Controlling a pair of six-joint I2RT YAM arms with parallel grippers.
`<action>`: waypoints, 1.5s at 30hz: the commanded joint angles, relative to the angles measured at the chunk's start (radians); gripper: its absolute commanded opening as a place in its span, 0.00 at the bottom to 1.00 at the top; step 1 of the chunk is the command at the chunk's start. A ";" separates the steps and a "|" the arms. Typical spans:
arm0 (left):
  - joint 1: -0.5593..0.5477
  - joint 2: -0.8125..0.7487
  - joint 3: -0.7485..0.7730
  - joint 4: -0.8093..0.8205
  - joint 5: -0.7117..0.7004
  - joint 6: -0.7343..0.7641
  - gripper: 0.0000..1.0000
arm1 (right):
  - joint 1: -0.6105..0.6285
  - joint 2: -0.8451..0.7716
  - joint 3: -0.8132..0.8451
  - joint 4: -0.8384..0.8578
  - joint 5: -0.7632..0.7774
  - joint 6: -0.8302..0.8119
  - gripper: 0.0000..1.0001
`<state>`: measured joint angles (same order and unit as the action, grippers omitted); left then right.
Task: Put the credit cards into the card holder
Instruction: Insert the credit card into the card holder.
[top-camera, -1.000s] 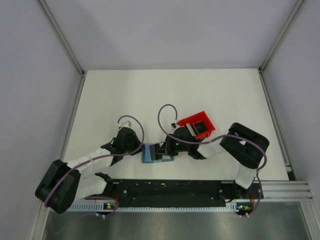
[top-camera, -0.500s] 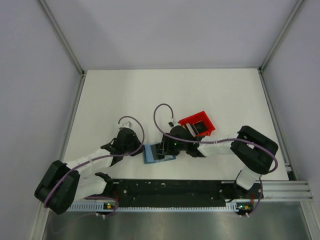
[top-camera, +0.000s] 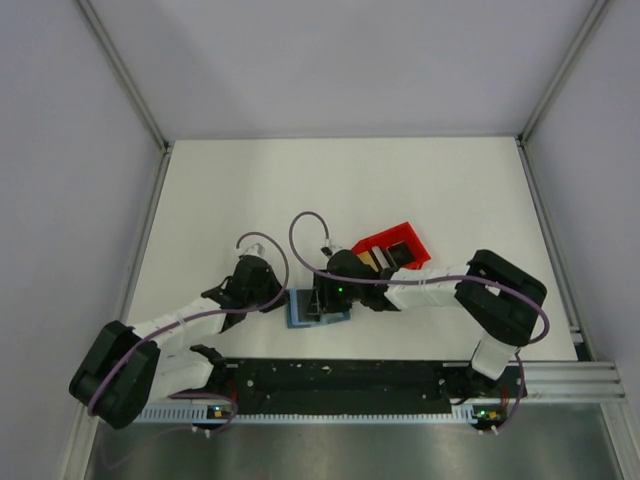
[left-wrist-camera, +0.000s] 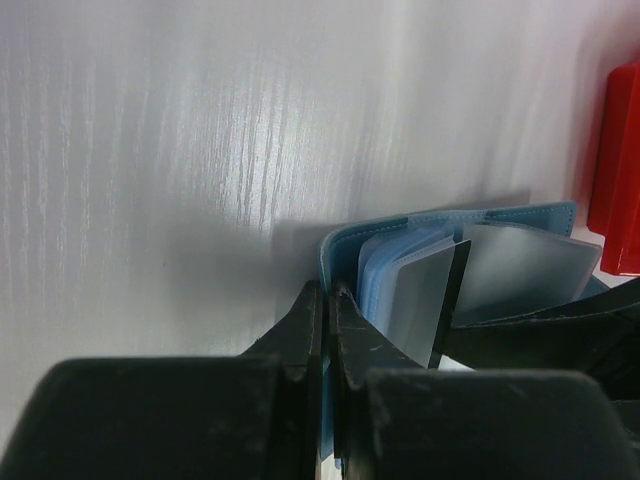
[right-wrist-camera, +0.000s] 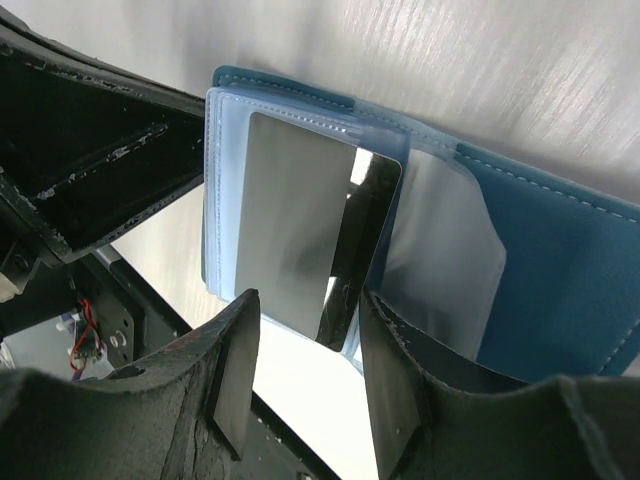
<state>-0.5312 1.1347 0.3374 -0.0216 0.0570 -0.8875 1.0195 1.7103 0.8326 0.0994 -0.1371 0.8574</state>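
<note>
Top external view: on the bench (top-camera: 250, 200), the card holder (top-camera: 298, 311) lies open between the arms. Left tool (left-wrist-camera: 327, 295) pinches its cover; right tool (right-wrist-camera: 305, 330), jaws apart, straddles a half-pocketed card (right-wrist-camera: 300, 220) whose long axis runs straight ahead.

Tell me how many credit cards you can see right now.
1 for sure: a dark shiny card partly in the card holder pocket, between the right gripper's open fingers. Others may sit in the red bin; too small to count.

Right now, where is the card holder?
In the top view the card holder lies open, left edge pinched by the left gripper, right part under the right gripper, near the red bin.
</note>
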 joint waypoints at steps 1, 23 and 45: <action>-0.003 0.002 -0.029 -0.041 -0.003 0.015 0.00 | 0.019 0.011 0.045 0.034 -0.030 -0.014 0.43; -0.001 0.007 -0.029 -0.031 0.014 0.032 0.00 | 0.019 0.015 0.003 0.235 -0.039 -0.074 0.28; -0.001 -0.023 0.126 -0.225 -0.022 0.071 0.00 | -0.139 -0.374 0.051 -0.303 0.188 -0.173 0.42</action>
<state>-0.5308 1.1088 0.4191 -0.2062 0.0368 -0.8383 0.9646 1.4319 0.8402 -0.1268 0.0471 0.7395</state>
